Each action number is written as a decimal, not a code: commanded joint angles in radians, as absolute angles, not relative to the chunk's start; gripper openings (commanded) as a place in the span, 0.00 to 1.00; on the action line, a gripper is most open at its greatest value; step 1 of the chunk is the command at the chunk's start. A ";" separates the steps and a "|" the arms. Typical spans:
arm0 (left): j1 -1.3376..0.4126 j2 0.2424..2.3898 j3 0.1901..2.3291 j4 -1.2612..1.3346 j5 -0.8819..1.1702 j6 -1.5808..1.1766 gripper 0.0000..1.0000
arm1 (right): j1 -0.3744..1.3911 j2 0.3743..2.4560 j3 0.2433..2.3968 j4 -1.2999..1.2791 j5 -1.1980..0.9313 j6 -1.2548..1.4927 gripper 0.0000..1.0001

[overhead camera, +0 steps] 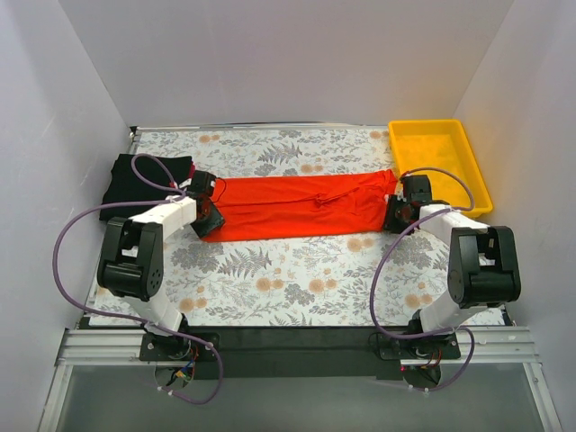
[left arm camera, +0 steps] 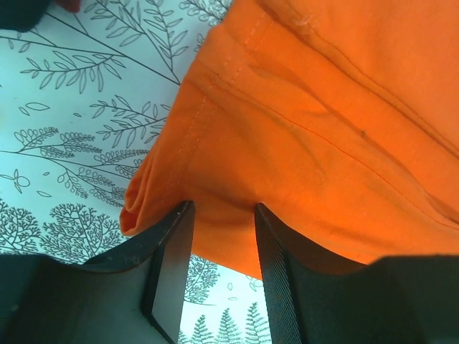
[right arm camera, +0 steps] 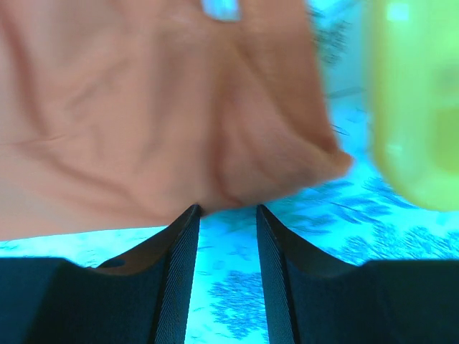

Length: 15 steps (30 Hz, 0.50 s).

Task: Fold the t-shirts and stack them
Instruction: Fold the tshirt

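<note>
The orange-red t-shirt [overhead camera: 306, 205] lies flat as a long folded strip across the middle of the table. My left gripper [overhead camera: 209, 219] is at its left end. In the left wrist view the jaws of the left gripper [left arm camera: 222, 208] stand apart, with the hemmed edge of the orange-red t-shirt [left arm camera: 301, 107] lying flat beneath their tips. My right gripper [overhead camera: 396, 216] is at the right end. Its jaws also stand apart, and the right gripper [right arm camera: 226, 209] just meets the blurred edge of the orange-red t-shirt [right arm camera: 143, 107]. A folded black t-shirt [overhead camera: 144, 178] lies at the far left.
A yellow plastic tray [overhead camera: 436, 157] stands at the back right, close beside the right gripper, and it shows as a blurred yellow tray [right arm camera: 416, 107] in the right wrist view. The table has a floral cover [overhead camera: 288, 279]. White walls close in the back and both sides.
</note>
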<state>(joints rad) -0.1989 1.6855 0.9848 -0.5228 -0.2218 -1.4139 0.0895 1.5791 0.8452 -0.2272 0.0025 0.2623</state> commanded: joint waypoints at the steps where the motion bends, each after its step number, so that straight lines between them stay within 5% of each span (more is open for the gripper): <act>1: -0.167 1.716 0.942 -0.549 -0.258 -1.434 0.38 | 0.040 1.574 0.809 -0.209 0.071 0.294 0.38; 15: -0.114 1.615 0.821 -0.575 -0.261 -1.414 0.38 | 0.072 1.407 0.833 -0.219 -0.124 0.327 0.36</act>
